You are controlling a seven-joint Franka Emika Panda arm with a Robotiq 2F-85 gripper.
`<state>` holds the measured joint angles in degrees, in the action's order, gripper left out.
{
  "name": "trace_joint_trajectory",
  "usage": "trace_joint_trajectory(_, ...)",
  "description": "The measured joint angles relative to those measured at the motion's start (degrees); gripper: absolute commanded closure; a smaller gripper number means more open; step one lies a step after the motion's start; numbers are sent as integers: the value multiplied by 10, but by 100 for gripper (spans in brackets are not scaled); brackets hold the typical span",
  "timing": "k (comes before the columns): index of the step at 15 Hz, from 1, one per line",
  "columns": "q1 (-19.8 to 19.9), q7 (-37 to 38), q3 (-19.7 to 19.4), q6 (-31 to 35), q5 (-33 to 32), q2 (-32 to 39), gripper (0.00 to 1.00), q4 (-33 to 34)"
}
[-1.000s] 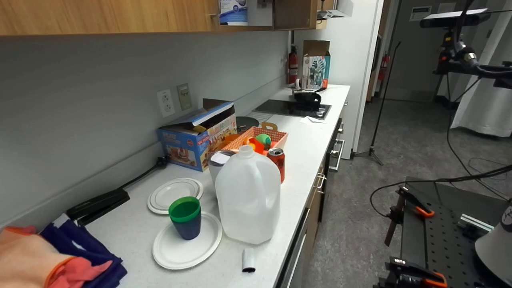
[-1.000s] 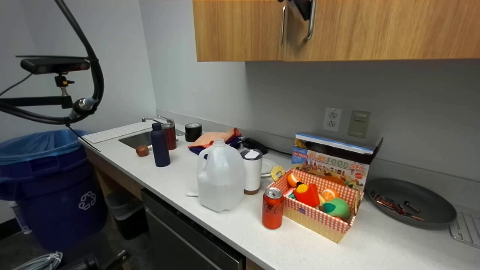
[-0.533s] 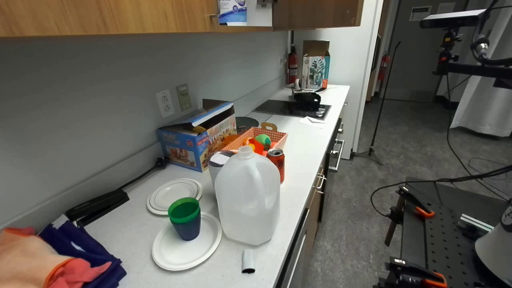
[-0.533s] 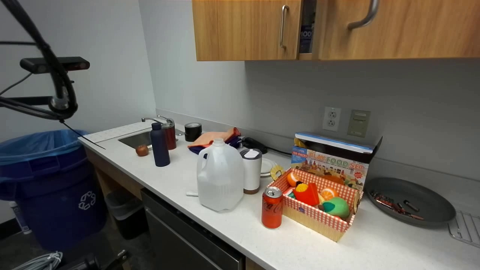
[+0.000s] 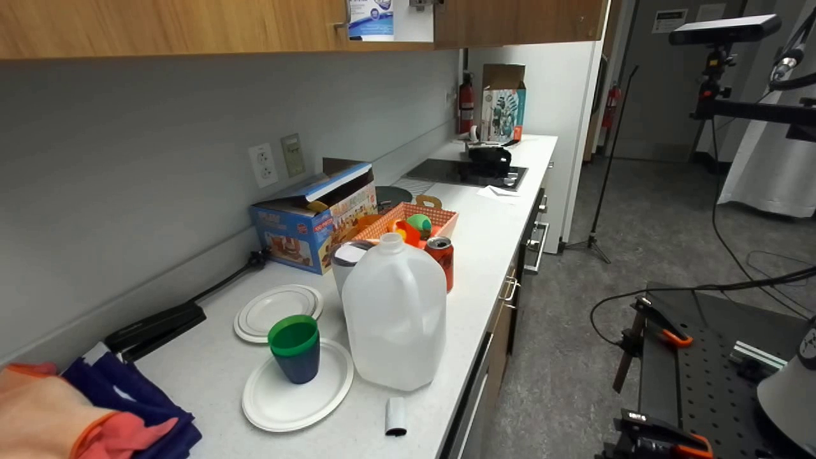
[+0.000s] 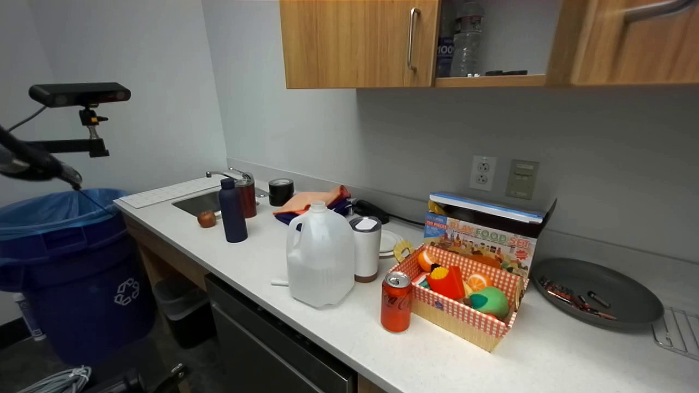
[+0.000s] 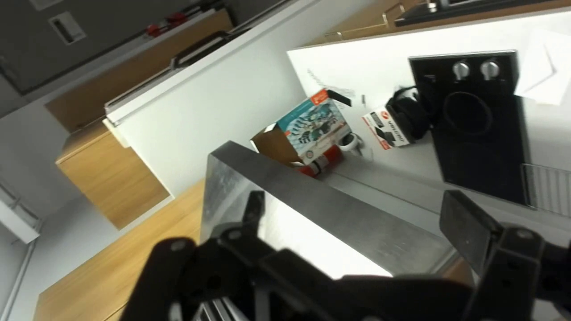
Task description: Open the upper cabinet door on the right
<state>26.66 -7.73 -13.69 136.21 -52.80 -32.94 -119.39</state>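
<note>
The upper cabinet door [image 6: 633, 54] is a light-brown wood panel, swung well out from the cabinet. Its outer face and silver handle [image 6: 658, 11] are cut off at the top right in that exterior view. Its inner face [image 5: 519, 22] shows in an exterior view, hinged at the opening's far side. The cabinet inside is exposed, with a plastic bottle [image 6: 467, 46] and a blue-white box [image 5: 371, 19]. My gripper [image 7: 354, 192] has its fingers wide apart in the wrist view, with nothing held between them. It does not show in either exterior view. I cannot tell whether it touches the door.
A metal range hood [image 7: 321, 200] fills the wrist view's middle, behind the fingers. The matching cabinet door [image 6: 355, 43] beside the opening is shut. A camera on a stand [image 5: 727, 32] stands by the robot. The counter below holds a milk jug [image 6: 321, 256] and a basket [image 6: 453, 316].
The door has swung from nearly shut to well open, exposing the cabinet inside. The dark gripper part by the handle has left the exterior view. The arm's cable has moved too.
</note>
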Motion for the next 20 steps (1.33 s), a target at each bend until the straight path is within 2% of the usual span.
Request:
trace_joint_trajectory(2, -2, -8, -2, -4, -47, 4, 0, 13)
trace_joint_trajectory(4, -24, -56, -13, -33, -27, 4, 0, 22)
trace_joint_trajectory(8, -75, -140, -27, -188, 95, -6, 0, 66)
trace_joint_trajectory(13, -102, -159, -24, -400, 206, -5, 0, 149)
trace_joint_trajectory(20, -137, -158, -60, -567, 376, 29, 0, 242)
